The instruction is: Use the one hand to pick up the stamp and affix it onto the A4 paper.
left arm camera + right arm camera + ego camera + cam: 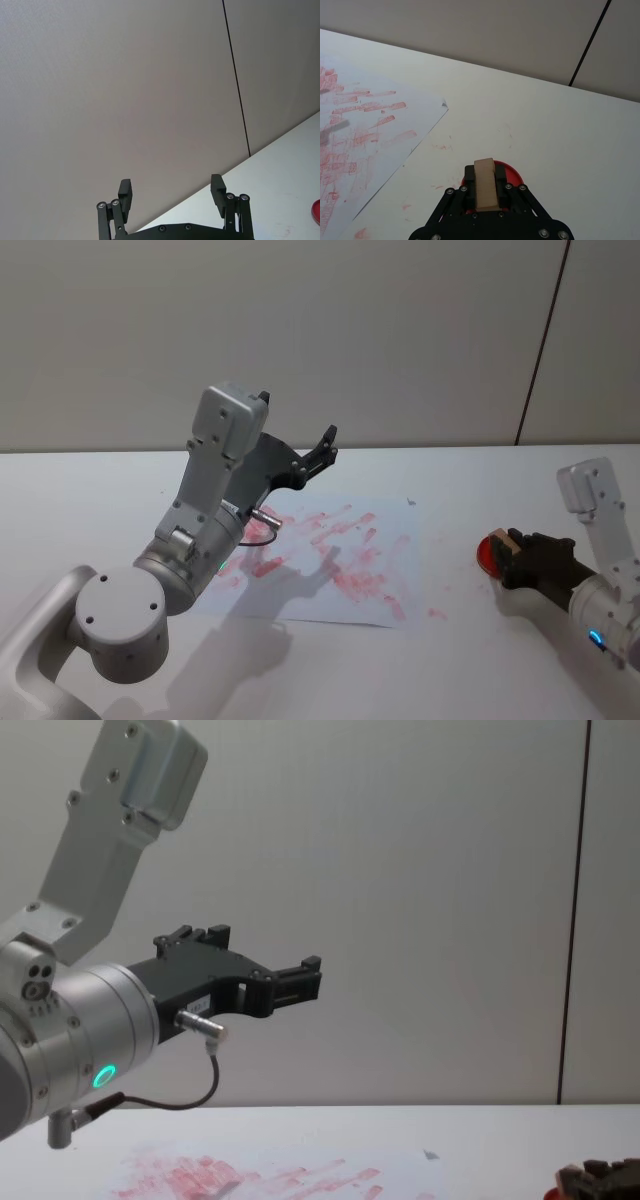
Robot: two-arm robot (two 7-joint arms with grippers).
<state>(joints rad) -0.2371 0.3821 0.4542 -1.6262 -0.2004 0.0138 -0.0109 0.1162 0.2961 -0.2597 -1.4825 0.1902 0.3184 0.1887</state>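
The stamp (484, 186), a small pale wooden block, is clamped between the black fingers of my right gripper (484, 174), which is shut on it. Stamp (514, 542) and right gripper (511, 558) sit low at the table's right side, right over a small red round pad (514, 175). The A4 paper (345, 570), white with many pink-red smears, lies flat in the middle of the table, left of the stamp. My left gripper (297, 420) hangs open and empty, raised high above the paper's far left part; its fingers (125, 192) point at the wall.
The red pad (488, 553) rests on the white table (470, 490) right of the paper, with faint red smudges around it. A pale wall with a dark vertical seam (540, 350) stands behind the table. The left arm's elbow (118, 625) looms over the near left.
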